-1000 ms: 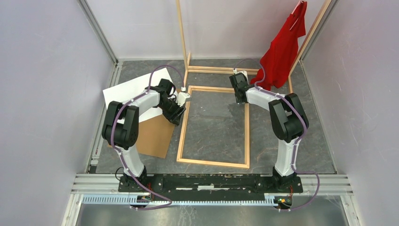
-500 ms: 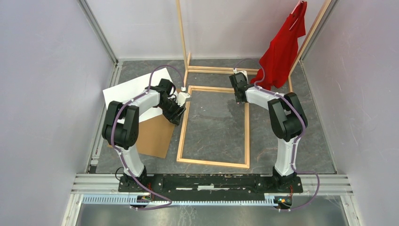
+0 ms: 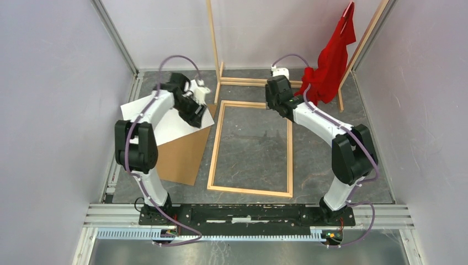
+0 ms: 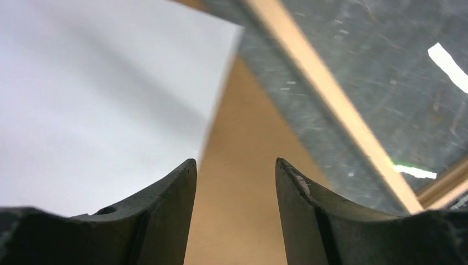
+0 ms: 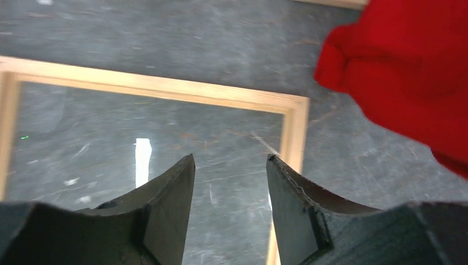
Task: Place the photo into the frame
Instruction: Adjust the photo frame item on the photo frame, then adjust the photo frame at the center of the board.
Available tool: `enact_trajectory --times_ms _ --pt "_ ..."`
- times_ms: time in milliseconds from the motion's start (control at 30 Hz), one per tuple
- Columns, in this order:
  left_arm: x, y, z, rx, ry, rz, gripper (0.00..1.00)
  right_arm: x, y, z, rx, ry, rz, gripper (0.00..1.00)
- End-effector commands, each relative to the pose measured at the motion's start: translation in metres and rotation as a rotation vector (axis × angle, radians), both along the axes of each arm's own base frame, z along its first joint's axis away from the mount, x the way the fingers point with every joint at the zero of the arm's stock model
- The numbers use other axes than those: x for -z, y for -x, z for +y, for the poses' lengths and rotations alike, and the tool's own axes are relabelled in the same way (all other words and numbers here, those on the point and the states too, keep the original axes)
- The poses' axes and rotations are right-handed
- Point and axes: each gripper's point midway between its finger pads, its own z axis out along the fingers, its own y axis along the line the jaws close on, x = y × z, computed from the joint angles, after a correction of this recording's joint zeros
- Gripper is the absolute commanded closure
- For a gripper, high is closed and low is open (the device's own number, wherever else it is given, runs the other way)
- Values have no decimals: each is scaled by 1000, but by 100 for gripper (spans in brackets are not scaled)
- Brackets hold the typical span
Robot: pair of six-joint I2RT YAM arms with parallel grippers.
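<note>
On the table (image 3: 314, 168): one photo (image 3: 179, 125), one frame (image 3: 290, 160), one brown board (image 3: 182, 159).

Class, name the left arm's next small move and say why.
Probably lower the left end effector onto the photo at its edge and close: the jaws stand open above that edge, the photo lies white side up over the cardboard backing, outside the frame.

Frame (image 3: 216, 149) flat at the centre of the table (image 3: 325, 165), photo (image 3: 160, 121) to its left, lying on the far part of the backing board (image 3: 182, 160), clothes rack (image 3: 213, 38) upright behind the frame, shirt (image 3: 331, 61) hanging rear right.
</note>
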Motion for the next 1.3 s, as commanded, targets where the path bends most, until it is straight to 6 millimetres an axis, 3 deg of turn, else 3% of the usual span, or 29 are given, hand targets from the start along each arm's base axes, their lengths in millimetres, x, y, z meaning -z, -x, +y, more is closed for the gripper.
enact_trajectory --times_ms 0,67,133,200,267,367,467,567,600,733,833,900,1100,1267 --pt "-60 -32 63 -83 -38 -139 38 -33 2 50 -70 -79 -80 41" --pt "-63 -35 90 -125 -91 -155 38 -29 0 57 -75 -90 -60 42" --pt "-62 -36 117 -174 -135 -169 38 -27 4 79 -116 -124 -52 41" --pt "-62 -40 142 -224 -164 -186 35 -31 10 114 -178 -148 -74 35" --pt "-66 -56 182 -326 -219 -235 34 -31 19 162 -254 -220 -55 25" --pt "-63 -80 227 -453 -269 -259 36 -27 33 221 -335 -402 -11 8" --pt "-54 -94 247 -528 -292 -263 39 -29 38 268 -382 -516 11 2" --pt "-35 -91 250 -538 -315 -250 39 -34 29 306 -414 -583 26 2" --pt "-28 -88 252 -540 -326 -246 39 -25 25 315 -409 -595 47 2" --pt "6 -72 253 -533 -360 -201 41 -6 18 336 -388 -671 93 2" --pt "24 -65 252 -527 -364 -172 42 16 26 340 -348 -729 162 2" --pt "33 -59 249 -519 -363 -154 43 32 41 343 -345 -769 216 4" --pt "54 -44 241 -485 -356 -112 44 54 58 334 -279 -681 258 5" --pt "60 -37 233 -465 -346 -93 44 72 60 326 -235 -634 292 5"
